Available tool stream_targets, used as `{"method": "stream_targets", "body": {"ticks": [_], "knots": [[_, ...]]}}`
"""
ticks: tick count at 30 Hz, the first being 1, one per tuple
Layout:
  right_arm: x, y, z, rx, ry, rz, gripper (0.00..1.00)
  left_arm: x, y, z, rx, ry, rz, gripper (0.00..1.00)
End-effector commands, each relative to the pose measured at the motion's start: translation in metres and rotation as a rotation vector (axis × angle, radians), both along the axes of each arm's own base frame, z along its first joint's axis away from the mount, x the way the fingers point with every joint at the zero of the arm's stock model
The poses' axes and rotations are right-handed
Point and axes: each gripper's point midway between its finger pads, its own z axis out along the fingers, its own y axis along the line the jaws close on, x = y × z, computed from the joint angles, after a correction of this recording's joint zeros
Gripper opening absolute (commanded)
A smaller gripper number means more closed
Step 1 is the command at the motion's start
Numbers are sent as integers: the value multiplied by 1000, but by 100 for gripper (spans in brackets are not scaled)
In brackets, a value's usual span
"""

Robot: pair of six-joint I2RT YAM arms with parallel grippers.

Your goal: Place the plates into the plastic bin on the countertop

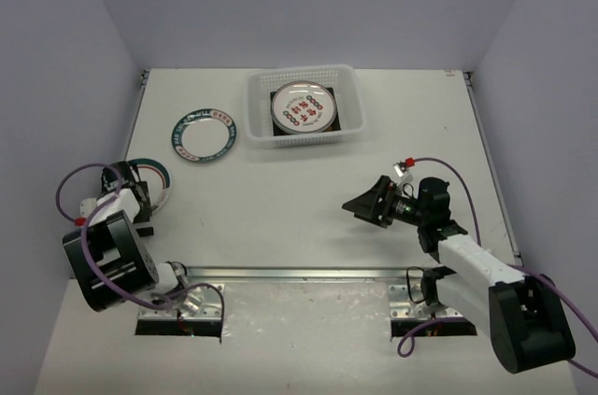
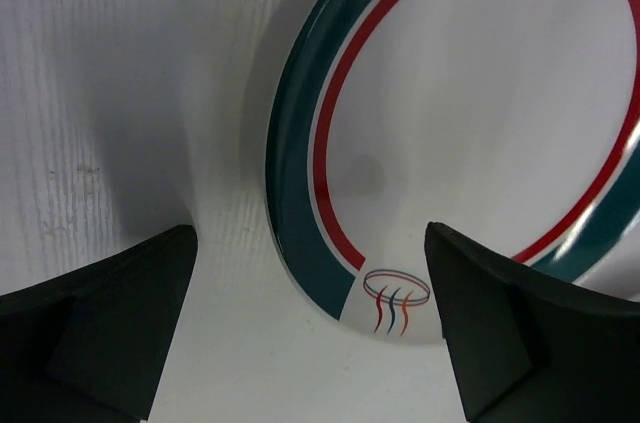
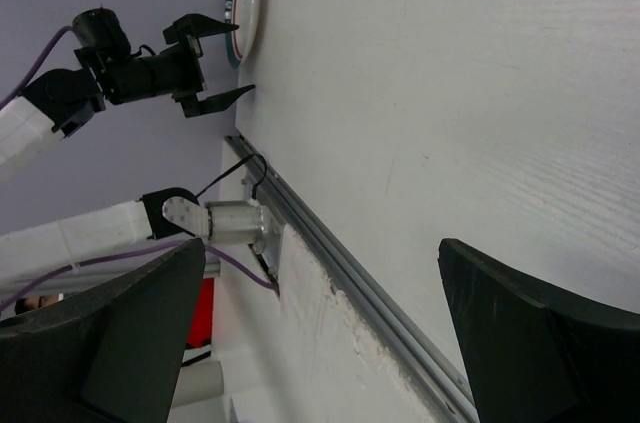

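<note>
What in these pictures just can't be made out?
Top view: the left arm covers most of the striped plate; the left wrist view crops it.
Top view: the red-patterned plate hides anything beneath it in the bin.
Top view: markings on the plate beside the bin are too small.
</note>
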Motion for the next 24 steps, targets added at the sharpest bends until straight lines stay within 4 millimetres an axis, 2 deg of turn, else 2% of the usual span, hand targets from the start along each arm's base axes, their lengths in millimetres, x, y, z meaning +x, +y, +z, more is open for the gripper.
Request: {"method": "stream_targets", "body": {"ticks": [1,4,10,12,14,16,19,24], "knots": [[4,3,10,17,-63,20,99,23,27,3,43,-32,50,96],[6,3,10,13,-62,13,99,22,28,-6,29,-1,57,95],[9,3,11,8,-61,6,99,17,28,-13,25,23,85,87],[10,2,11,3,-57,4,99,16,30,-14,28,28,95,81],[11,2,11,2,-56,2,99,15,29,-18,20,37,96,73],[11,2,11,1,-55,4,99,16,27,-21,2,47,91,58],[11,3,11,-1,-55,4,99,15,25,-24,-10,62,89,51],[12,3,13,-1,-60,6,99,16,21,-29,-33,68,65,19]]}}
